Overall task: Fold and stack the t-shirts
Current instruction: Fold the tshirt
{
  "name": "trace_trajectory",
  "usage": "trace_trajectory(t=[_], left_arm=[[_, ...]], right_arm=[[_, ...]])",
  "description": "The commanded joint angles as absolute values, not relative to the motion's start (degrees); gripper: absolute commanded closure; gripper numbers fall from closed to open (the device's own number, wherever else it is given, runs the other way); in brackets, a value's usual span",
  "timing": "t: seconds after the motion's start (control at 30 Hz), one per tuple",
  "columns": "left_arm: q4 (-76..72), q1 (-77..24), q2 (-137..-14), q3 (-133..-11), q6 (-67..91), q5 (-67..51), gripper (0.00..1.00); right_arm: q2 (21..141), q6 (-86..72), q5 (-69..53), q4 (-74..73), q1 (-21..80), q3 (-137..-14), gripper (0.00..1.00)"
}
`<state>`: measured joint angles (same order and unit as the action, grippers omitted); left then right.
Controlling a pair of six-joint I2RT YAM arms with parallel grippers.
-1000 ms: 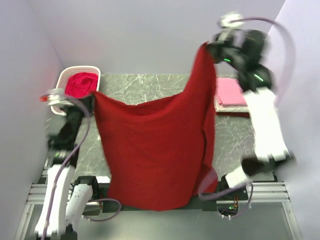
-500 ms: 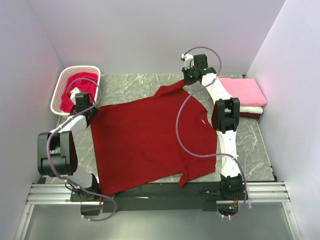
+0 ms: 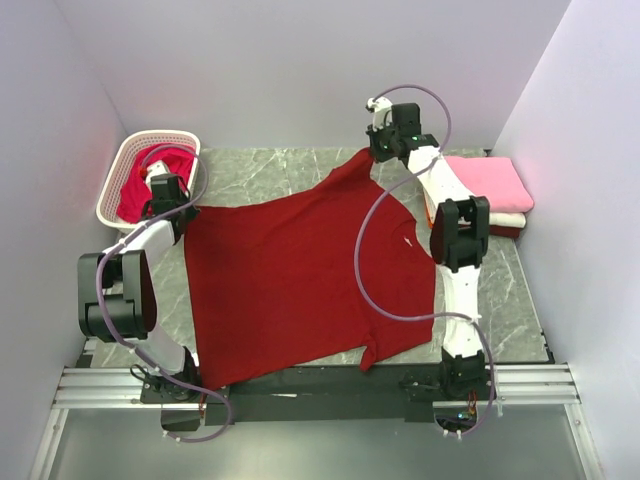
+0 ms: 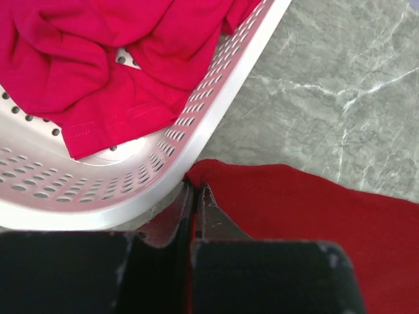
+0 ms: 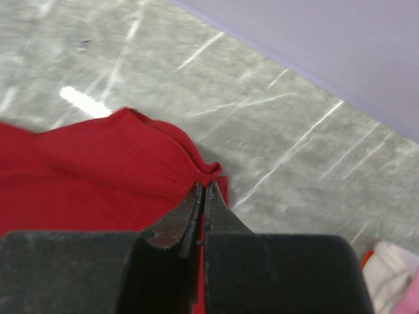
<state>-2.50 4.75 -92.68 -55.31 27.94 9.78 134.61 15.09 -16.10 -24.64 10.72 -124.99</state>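
- Two grippers grasp the dark red t-shirt (image 3: pixel 290 285), spread flat at centre: left gripper (image 4: pixel 194 190) at its ten-o'clock corner, right gripper (image 5: pixel 202 188) at one o'clock.
- The crimson t-shirt (image 4: pixel 98 59) lies in the basket (image 4: pixel 196 124), ten o'clock.

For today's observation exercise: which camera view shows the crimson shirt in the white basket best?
The left wrist view: the crimson shirt fills the upper left, folds and hem stitching clear, lying inside the basket. The top external view shows only a small bright patch; the right wrist view shows none of it.
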Motion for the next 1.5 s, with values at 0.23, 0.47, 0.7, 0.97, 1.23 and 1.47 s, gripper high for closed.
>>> trace_trajectory(t=[0.23,0.47,0.7,0.97,1.23,1.47], left_arm=[[-5.4,4.8,-90.2,-55.8,24.4,9.4,1.00],[-6.4,4.9,-85.1,-51.2,25.7,9.5,1.00],[-6.3,4.9,-78.3,-46.3,27.7,13.1,1.00],[-5.5,4.8,-73.3,-41.8,30.1,15.8,1.00],[-5.3,4.9,-71.7,-40.4,30.9,14.8,0.99],[-3.6,4.9,-69.1,-39.3,32.6,15.2,1.00]], right_arm=[[115.9,11.2,-25.0,-17.8,7.5,-109.7,1.00],[111.4,11.3,-27.6,-16.7,6.9,-100.9,1.00],[107.6,11.2,-29.1,-15.5,6.8,-95.2,1.00],[104.1,10.6,-30.3,-14.9,5.9,-91.1,1.00],[100.5,10.9,-31.7,-14.7,5.7,-87.3,1.00],[98.1,11.6,-31.6,-14.3,5.3,-83.7,1.00]])
